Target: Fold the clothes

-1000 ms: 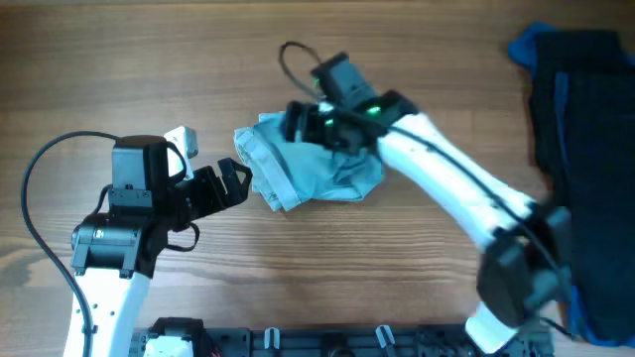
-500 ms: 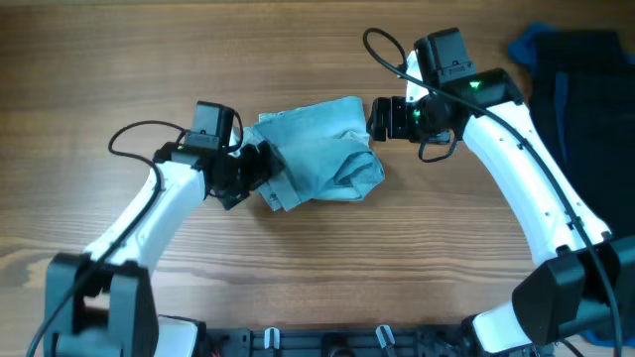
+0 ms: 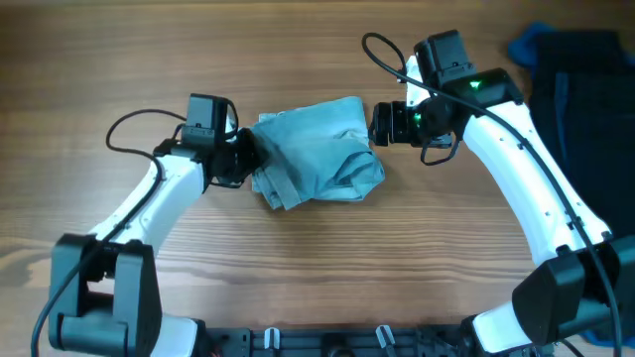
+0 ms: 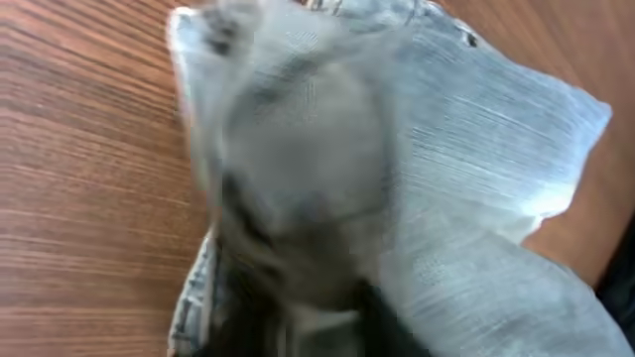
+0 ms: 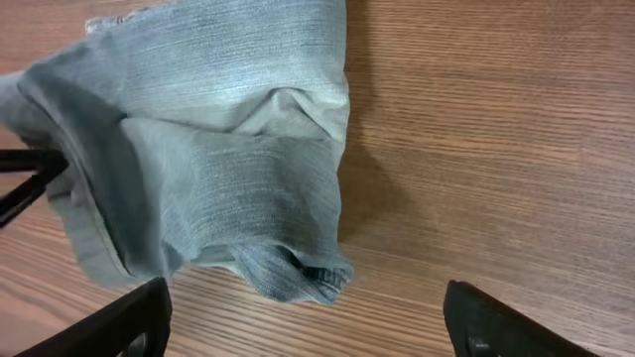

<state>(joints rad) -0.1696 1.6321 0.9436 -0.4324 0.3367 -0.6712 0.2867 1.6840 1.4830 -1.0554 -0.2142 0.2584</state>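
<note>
A pale blue denim garment (image 3: 317, 149) lies crumpled in the middle of the wooden table. My left gripper (image 3: 246, 159) is at its left edge, by the stitched waistband. In the left wrist view blurred denim (image 4: 427, 149) fills the frame, and the dark fingers (image 4: 248, 307) stand close together with cloth pinched between them. My right gripper (image 3: 382, 124) hovers just right of the garment, open wide. Its fingertips (image 5: 139, 317) stand far apart, with a rolled denim hem (image 5: 298, 278) lying on the wood ahead of them, untouched.
A pile of dark navy and royal blue garments (image 3: 580, 99) covers the table's right edge, partly under the right arm. A black rail (image 3: 327, 342) runs along the front edge. Bare wood (image 5: 476, 149) lies to the right of the denim.
The left arm swung in from the lower left to the garment's left edge and its jaws closed on the cloth. The right arm drew back off the garment to its right side.
</note>
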